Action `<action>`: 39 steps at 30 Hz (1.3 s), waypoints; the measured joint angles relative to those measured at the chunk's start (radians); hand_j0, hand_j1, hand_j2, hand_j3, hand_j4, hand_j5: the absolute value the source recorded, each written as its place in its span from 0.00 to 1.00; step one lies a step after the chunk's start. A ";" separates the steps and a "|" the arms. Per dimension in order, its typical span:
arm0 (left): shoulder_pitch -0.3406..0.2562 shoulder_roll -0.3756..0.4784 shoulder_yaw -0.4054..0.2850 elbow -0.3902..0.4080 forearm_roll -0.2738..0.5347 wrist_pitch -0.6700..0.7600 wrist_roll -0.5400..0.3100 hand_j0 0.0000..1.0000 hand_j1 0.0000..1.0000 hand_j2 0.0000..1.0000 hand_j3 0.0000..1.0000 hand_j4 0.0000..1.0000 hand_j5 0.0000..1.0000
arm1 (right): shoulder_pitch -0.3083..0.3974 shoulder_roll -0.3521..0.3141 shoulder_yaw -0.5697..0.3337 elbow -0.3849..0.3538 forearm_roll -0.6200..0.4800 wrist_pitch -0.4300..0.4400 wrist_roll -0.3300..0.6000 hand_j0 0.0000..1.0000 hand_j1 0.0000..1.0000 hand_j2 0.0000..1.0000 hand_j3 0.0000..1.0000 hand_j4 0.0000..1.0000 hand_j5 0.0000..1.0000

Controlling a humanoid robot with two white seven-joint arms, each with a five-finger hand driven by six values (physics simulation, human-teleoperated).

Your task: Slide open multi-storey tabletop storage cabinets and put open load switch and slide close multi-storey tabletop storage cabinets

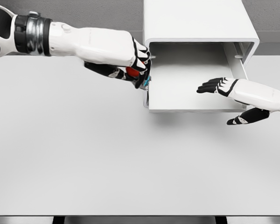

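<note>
The left hand [133,65] is clenched around the switch [136,73], a red and teal part showing between its fingers; it holds the switch just beside the left wall of the drawer [186,88], apparently so it can be carried over that wall and set inside. The drawer stands pulled out of the cabinet [196,23] over the desk [107,158], its floor bare; the placing step is not yet done. The right hand [224,88] lies released, fingers spread flat over the drawer's right part, thumb below the front edge; it probably steadies the drawer and is placed to push it shut afterwards.
</note>
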 measured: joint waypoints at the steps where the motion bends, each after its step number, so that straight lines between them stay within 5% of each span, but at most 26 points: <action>1: -0.009 -0.014 -0.010 0.011 -0.001 0.000 0.000 0.37 0.37 0.37 0.37 0.37 0.37 | 0.000 0.000 0.000 0.000 0.000 0.000 0.000 1.00 1.00 1.00 1.00 1.00 1.00; 22: -0.040 -0.301 -0.092 0.237 -0.093 0.000 0.000 0.37 0.37 0.37 0.37 0.37 0.37 | 0.006 0.000 0.002 0.000 0.000 0.000 0.000 1.00 1.00 1.00 1.00 1.00 1.00; 39: -0.035 -0.329 -0.093 0.323 -0.127 0.000 0.000 0.38 0.38 0.38 0.38 0.38 0.38 | 0.008 0.003 0.002 0.000 0.000 0.000 0.001 1.00 1.00 1.00 1.00 1.00 1.00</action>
